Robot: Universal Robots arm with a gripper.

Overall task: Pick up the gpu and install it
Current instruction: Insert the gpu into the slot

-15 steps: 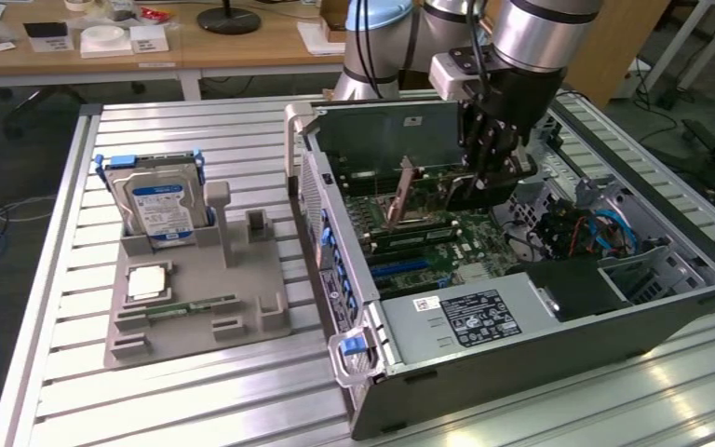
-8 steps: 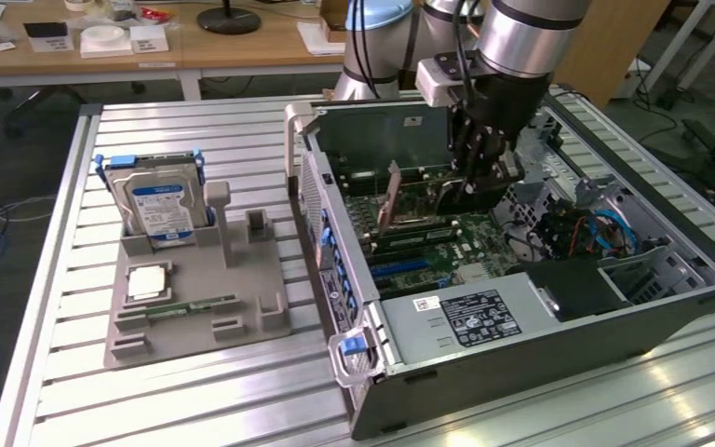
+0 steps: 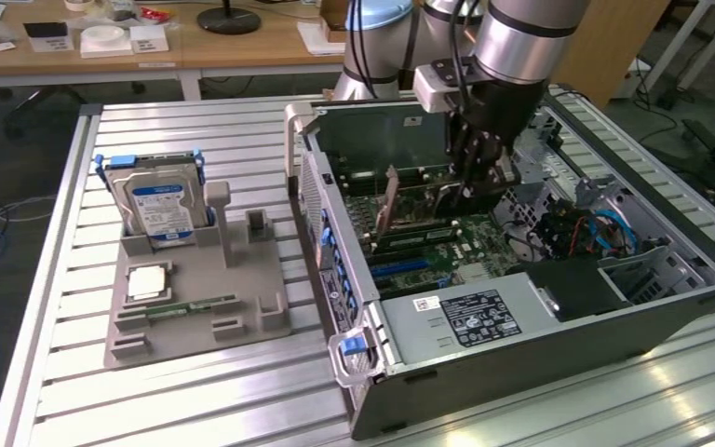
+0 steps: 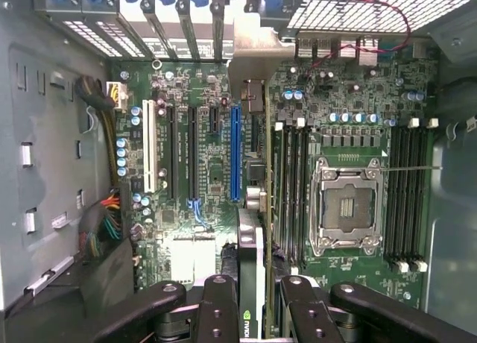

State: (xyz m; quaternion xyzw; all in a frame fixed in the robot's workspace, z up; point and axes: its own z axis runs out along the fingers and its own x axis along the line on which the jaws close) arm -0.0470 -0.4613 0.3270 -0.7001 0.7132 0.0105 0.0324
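My gripper (image 3: 467, 191) is lowered into the open computer case (image 3: 655, 307), over the motherboard (image 3: 457, 256). It is shut on the gpu (image 3: 423, 207), which stands on edge with its silver end bracket toward the rear wall of the case. In the wrist view the gpu (image 4: 252, 242) shows edge-on between the two black fingers (image 4: 218, 309), its green board edge and black cooler running beside the long blue slot (image 4: 235, 153). I cannot tell whether its lower edge touches a slot.
The case walls, drive cage and cables close in around the arm. A power supply (image 3: 469, 317) fills the near end of the case. On the exterior view's left, a grey fixture (image 3: 196, 307) carries a hard drive (image 3: 159, 209), a processor chip (image 3: 146, 279) and a memory stick (image 3: 190, 305).
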